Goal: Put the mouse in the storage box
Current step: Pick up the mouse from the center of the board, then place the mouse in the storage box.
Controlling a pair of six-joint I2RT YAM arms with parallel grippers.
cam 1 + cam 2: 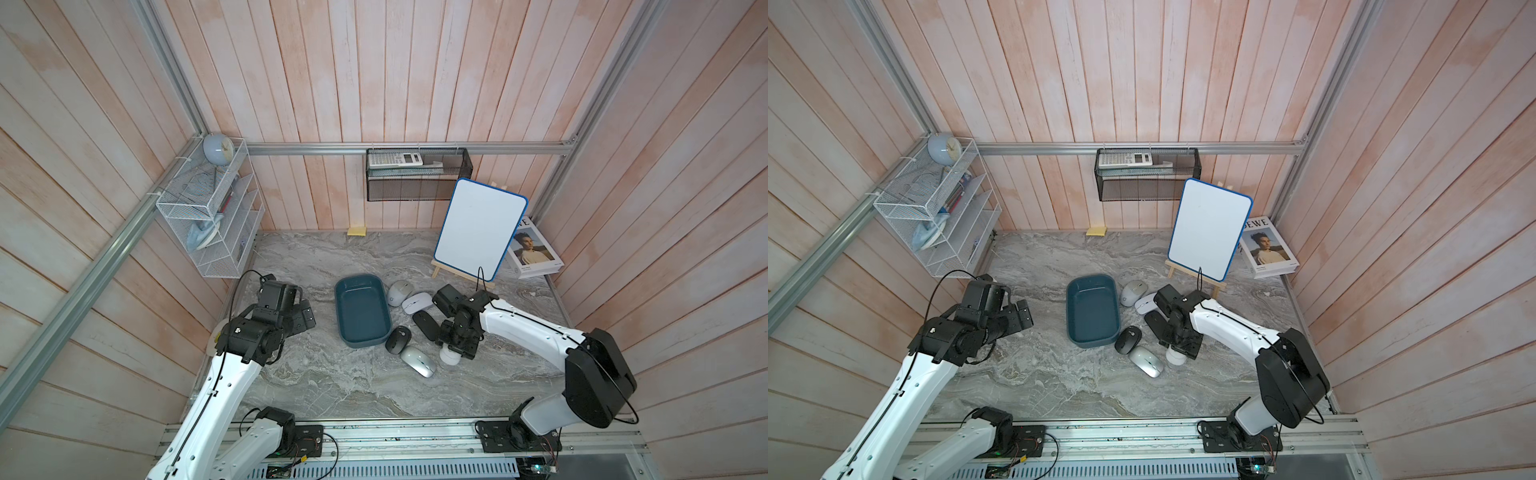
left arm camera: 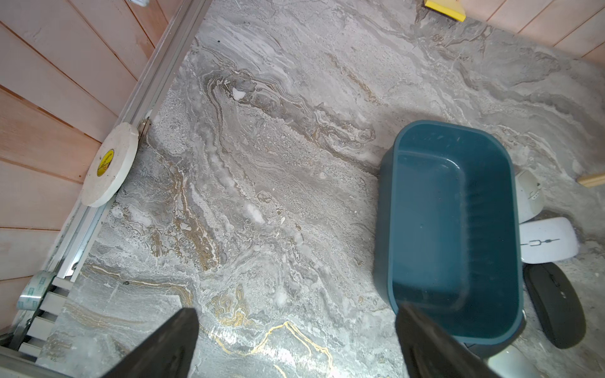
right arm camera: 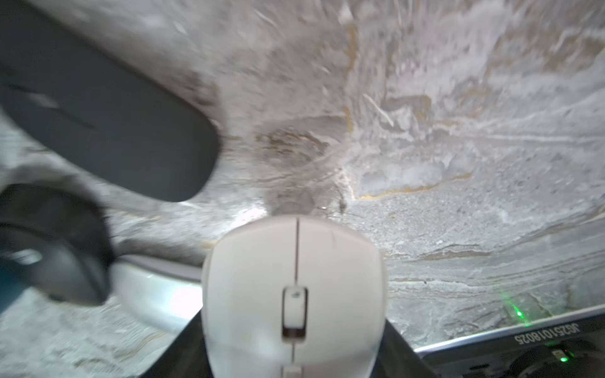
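The right gripper (image 3: 293,330) is clamping the white mouse (image 3: 294,268) across its two flanks, with the jaws drawn in against the shell and the wheel and buttons facing up toward the wrist camera. The wrist view is blurred, but the mouse is already clear of the bench (image 1: 332,386). In both top views the mouse is to the right of the storage box (image 1: 341,316), near the box's closer end. A silver mouse (image 1: 417,361) and a dark mouse (image 1: 397,339) are lying between it and the box. A black flat mouse (image 1: 426,325), a white flat mouse (image 1: 417,302) and a grey mouse (image 1: 400,292) are lining the same right wall further along. The box is standing empty and upright. The left gripper (image 2: 294,347) is hovering to the left of the box with its jaws spread wide and holding nothing. The mouse is probably light and rigid, with a smooth domed plastic shell that is likely to slip if pinched high on the curve. The straighter side walls low on the body, where the jaws are sitting now, are offering the surest hold. A short drop into the box is unlikely to be harming it, though the carry is passing over the neighbouring mice
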